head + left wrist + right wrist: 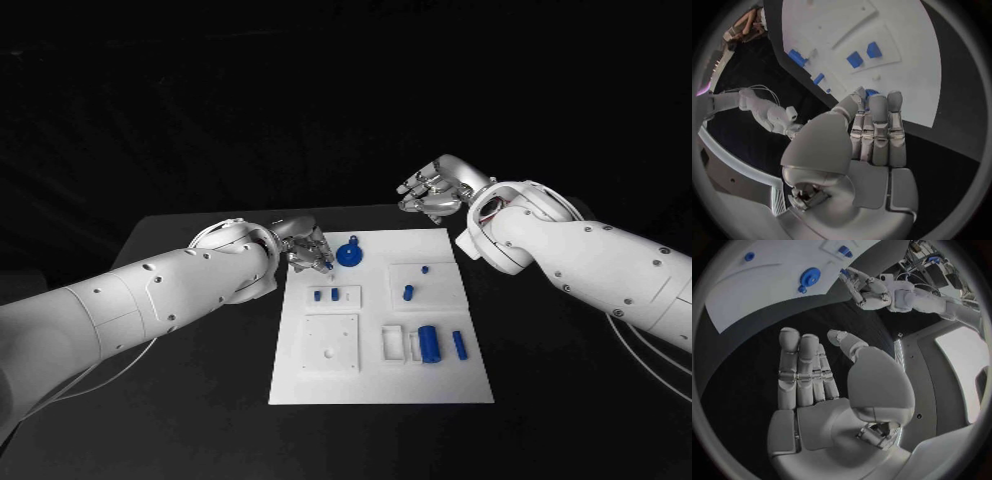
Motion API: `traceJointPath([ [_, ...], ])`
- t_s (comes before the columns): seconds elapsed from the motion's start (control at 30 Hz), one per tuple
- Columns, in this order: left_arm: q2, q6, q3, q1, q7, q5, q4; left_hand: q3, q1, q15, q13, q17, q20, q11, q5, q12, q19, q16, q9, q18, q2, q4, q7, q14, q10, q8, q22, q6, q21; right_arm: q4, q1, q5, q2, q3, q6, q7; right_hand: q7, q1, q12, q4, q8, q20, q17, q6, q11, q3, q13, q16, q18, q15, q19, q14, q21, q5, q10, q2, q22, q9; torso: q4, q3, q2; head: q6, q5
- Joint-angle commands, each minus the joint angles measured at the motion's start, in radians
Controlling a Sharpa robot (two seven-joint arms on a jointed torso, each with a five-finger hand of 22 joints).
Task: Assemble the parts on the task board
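Left hand: its fingers are pinching together with the thumb, holding a small blue piece. The hand is hovering at the far left edge of the task board, its fingertips just beside the round blue part; contact cannot be confirmed.

Right hand: its fingers are extending straight, side by side, with the thumb standing apart, and nothing is sitting in the palm. The hand is hanging over the black table beyond the far right corner of the board, apart from every part.

The task board is lying flat at the middle of the table. On its far portion, right of the round blue part, a small blue peg is sitting with another small blue piece nearer. Two small blue blocks are resting side by side in the left middle area. Nearer on the right, a blue cylinder and a slimmer blue bar are lying parallel beside a white block. A white square plate is occupying the near left portion.
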Motion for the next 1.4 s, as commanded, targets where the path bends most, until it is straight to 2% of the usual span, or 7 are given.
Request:
traceJointPath([
  [0.03,0.013,-0.001,-0.001,-0.007,0.017,-0.049,-0.018,-0.003,-0.002,0.002,0.001,-0.001,0.002,0.000,0.005,-0.003,-0.005,-0.001,0.000,0.014,-0.005,-0.004,0.000,0.003,-0.004,0.006,0.019,-0.001,0.005,0.000,0.000,0.000,0.002,0.000,0.011,0.010,0.006,-0.003,-0.006,0.001,0.004,0.002,-0.001,0.002,0.007,0.006,-0.001,0.006,0.015,0.004,0.039,-0.005,-0.002,0.006,0.001,-0.001,0.034,0.001,-0.0015,0.0018,0.001,-0.001,-0.001],
  [0.2,0.022,0.003,-0.003,-0.013,0.017,-0.055,-0.037,-0.001,-0.001,0.002,0.001,-0.001,0.002,0.000,0.007,-0.003,-0.005,-0.001,0.000,0.014,-0.004,-0.004,0.000,0.004,-0.004,0.006,0.019,-0.001,0.006,0.001,0.000,0.000,0.003,0.000,0.011,0.010,0.006,-0.003,-0.006,0.001,0.004,0.002,-0.001,0.002,0.007,0.006,-0.001,0.006,0.015,0.004,0.039,-0.005,-0.002,0.006,0.001,-0.001,0.034,0.001,-0.0006,0.0024,-0.001,-0.004,-0.003],
  [0.33,0.026,0.008,-0.004,-0.015,0.016,-0.055,-0.046,-0.001,-0.001,0.002,0.001,-0.001,0.002,0.000,0.007,-0.003,-0.005,-0.001,0.000,0.014,-0.004,-0.004,0.000,0.004,-0.004,0.006,0.019,-0.001,0.006,0.002,0.000,0.000,0.002,0.000,0.011,0.010,0.006,-0.003,-0.006,0.001,0.004,0.002,-0.001,0.002,0.007,0.006,-0.001,0.006,0.015,0.004,0.039,-0.005,-0.002,0.006,0.001,-0.001,0.034,0.001,0.0010,0.0012,-0.001,-0.007,-0.005],
  [0.6,0.038,0.011,-0.006,-0.021,0.018,-0.055,-0.060,0.000,-0.002,0.003,0.001,0.000,0.003,0.001,0.006,-0.003,-0.006,-0.001,0.000,0.015,-0.004,-0.004,0.001,0.003,-0.006,0.006,0.019,-0.003,0.007,0.003,0.000,0.000,0.003,0.000,0.006,0.013,0.006,-0.002,-0.006,0.000,0.004,0.002,-0.002,0.002,0.007,0.008,-0.001,0.006,0.015,0.004,0.039,-0.005,-0.001,0.007,0.001,0.000,0.034,0.001,-0.0012,0.0005,0.000,-0.004,-0.005],
  [1.4,0.063,0.032,-0.008,-0.042,0.012,-0.082,-0.095,0.004,-0.002,0.004,0.001,0.000,0.004,0.003,0.005,-0.003,-0.007,0.000,0.000,0.016,-0.005,-0.006,0.002,0.002,-0.012,0.006,0.020,-0.008,0.010,0.004,0.000,0.000,0.004,0.000,0.004,0.014,0.006,-0.002,-0.006,0.000,0.004,0.002,-0.002,0.002,0.007,0.008,-0.001,0.006,0.015,0.004,0.039,-0.005,-0.001,0.007,0.001,0.000,0.034,0.001,0.0000,0.0004,-0.001,-0.009,-0.010],
])
